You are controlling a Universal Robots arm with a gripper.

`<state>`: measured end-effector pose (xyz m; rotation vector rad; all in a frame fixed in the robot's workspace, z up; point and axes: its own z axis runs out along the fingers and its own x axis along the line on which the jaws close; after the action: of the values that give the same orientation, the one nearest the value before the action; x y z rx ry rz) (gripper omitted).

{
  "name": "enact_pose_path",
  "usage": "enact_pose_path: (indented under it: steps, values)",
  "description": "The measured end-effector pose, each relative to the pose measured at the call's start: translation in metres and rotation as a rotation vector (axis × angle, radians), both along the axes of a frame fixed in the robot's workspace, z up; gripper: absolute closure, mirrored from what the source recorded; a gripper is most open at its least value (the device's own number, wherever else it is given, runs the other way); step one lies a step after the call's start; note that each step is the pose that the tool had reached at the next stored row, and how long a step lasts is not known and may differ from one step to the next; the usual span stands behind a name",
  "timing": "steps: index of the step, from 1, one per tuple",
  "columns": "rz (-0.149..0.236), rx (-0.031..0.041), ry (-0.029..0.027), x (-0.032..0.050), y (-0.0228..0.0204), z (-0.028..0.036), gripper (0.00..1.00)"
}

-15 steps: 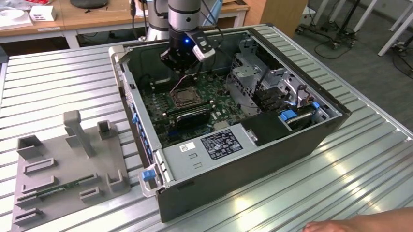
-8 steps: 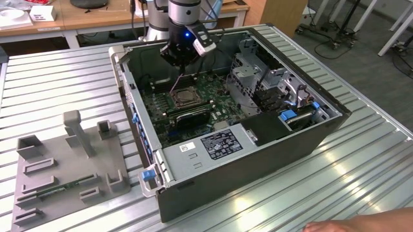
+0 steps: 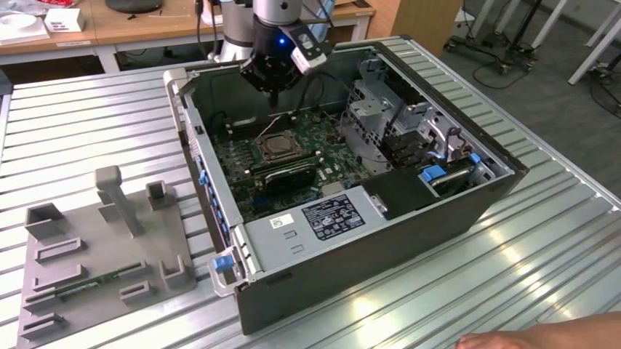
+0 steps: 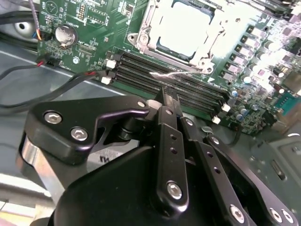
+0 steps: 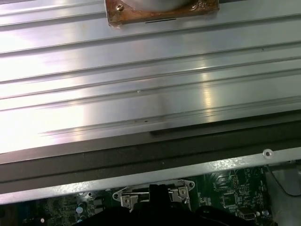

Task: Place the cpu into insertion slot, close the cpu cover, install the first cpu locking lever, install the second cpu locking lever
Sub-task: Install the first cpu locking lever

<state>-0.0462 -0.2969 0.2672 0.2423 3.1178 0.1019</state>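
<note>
The cpu (image 4: 183,26) lies with its silver top in the insertion slot (image 3: 275,145) on the green board inside the open computer case. The cpu cover (image 4: 225,21), a silver frame, lies flat around the chip. A thin silver locking lever (image 4: 176,74) stands free along the socket's edge beside the memory slots. My gripper (image 3: 275,92) hangs a short way above the socket on its far side, touching nothing. In the second wrist view its black fingers (image 4: 164,101) are pressed together with nothing between them. In the first wrist view the socket (image 5: 178,194) shows just past the gripper's tip.
Long black memory slots (image 4: 188,89) run beside the socket. A grey drive cage (image 3: 388,109) and case walls (image 3: 189,138) hem the board in. A grey fixture tray (image 3: 97,247) lies on the slatted table at the exterior view's left. A person's hand (image 3: 543,338) rests at the near edge.
</note>
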Motion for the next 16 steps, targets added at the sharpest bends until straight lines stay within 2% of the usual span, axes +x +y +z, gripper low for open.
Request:
enact_pose_path:
  steps: [3,8,12,16]
  values:
    - [0.0,0.0,0.0,0.0,0.0,0.004,0.89]
    - [0.0,0.0,-0.0002,-0.0007,-0.0006,0.0035,0.89]
    - [0.0,0.0,-0.0006,-0.0024,-0.0017,-0.0005,0.89]
    - [0.0,0.0,-0.001,-0.0053,-0.0028,-0.0075,0.89]
